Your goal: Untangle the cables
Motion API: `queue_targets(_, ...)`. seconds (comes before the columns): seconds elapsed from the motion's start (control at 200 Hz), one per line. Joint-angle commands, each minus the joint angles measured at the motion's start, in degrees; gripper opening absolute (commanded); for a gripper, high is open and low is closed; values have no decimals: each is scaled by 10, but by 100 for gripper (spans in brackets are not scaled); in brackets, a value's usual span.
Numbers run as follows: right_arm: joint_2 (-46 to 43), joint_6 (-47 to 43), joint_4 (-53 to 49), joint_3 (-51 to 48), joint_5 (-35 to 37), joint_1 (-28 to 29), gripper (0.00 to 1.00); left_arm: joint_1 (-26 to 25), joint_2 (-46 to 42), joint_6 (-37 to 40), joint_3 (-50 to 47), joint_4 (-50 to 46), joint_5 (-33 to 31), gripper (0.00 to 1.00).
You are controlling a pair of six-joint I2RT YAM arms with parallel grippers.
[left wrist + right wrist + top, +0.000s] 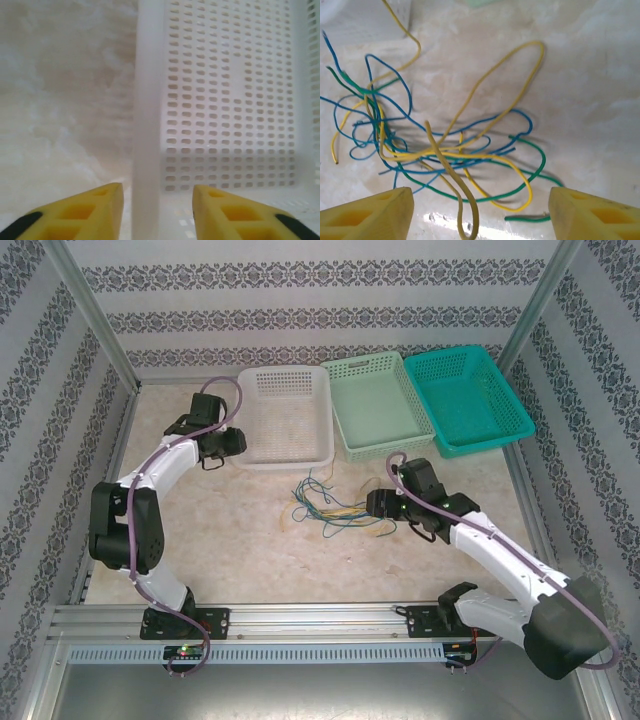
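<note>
Three at far edge of your marbled beige table (250,560), patterned walls (300,320) around: white basket (285,461), green basket (378,451), teal basket (482,445). Tangled cables (325,505) mid-table. Left gripper (157,189) apart, straddling white basket rim; right gripper (481,194) spread wide over cables.

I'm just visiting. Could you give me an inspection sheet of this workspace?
Surface: pale marbled tabletop.
Job's things: thin yellow, green and blue wires, tangled in one heap mid-table.
Clutter: white perforated plastic basket, pale green basket, teal basket along the far edge, apparently empty.
Grippers: left gripper open, astride the white basket's wall; right gripper open above the wires.
Cables: thick purple hoses along both arms.
Surroundings: patterned wallpaper walls, aluminium frame.
</note>
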Motion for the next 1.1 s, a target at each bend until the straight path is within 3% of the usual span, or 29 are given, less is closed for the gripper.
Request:
queue_targets(0.0, 6, 35, 10, -19, -1, 10, 66, 3, -4, 10, 14, -39, -39, 32)
queue_targets(0.235, 32, 30, 12, -27, 42, 21, 55, 23, -26, 7, -3, -28, -18, 30)
queue_targets(0.435, 50, 50, 50, -26, 47, 21, 12, 40, -22, 14, 7, -45, -39, 20)
queue_targets(0.525, 45, 47, 48, -18, 52, 24, 0, 61, -30, 15, 0, -48, -44, 20)
queue_targets(0.939, -1, -30, -32, 130, 46, 54, 0, 134, -77, 16, -28, -57, -84, 22)
queue_targets(1.004, -3, -46, -50, 155, 39, 58, 0, 134, -81, 15, -28, -60, -93, 25)
queue_targets(1.094, 3, -74, -85, 190, 41, 69, 0, 134, -98, 12, -30, -60, -89, 38)
